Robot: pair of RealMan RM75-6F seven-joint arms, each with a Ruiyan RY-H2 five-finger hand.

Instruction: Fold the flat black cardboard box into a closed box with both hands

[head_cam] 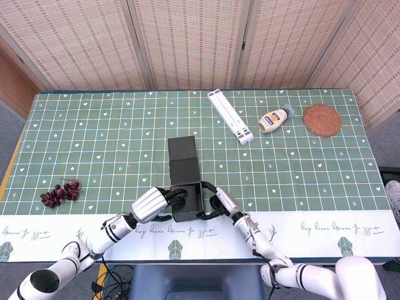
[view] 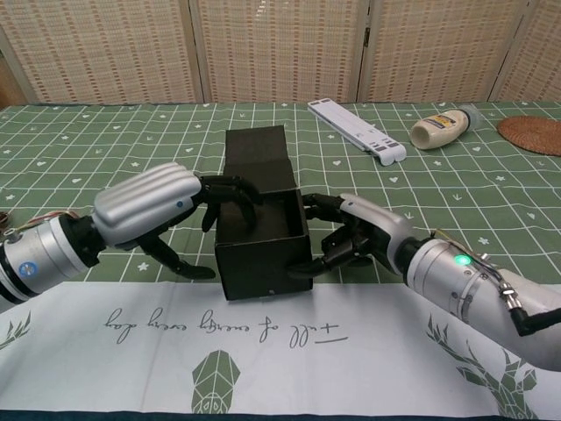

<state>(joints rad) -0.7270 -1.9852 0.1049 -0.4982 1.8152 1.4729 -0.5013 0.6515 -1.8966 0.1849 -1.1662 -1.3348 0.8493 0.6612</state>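
Note:
The black cardboard box (head_cam: 185, 200) (view: 260, 243) stands near the table's front edge as an open-topped tray, its lid flap (view: 256, 158) lying back away from me. My left hand (head_cam: 150, 204) (view: 158, 209) grips the box's left wall, fingers hooked over the rim into the hollow and thumb low outside. On the other side my right hand (head_cam: 217, 201) (view: 361, 235) holds the near right corner between thumb and fingers.
Dark grapes (head_cam: 60, 193) lie at the left. Far back sit a white folding stand (head_cam: 230, 116) (view: 358, 130), a squeeze bottle (head_cam: 274, 120) (view: 445, 126) and a round woven coaster (head_cam: 322, 119) (view: 531, 133). A white runner (view: 289, 342) borders the table's front edge.

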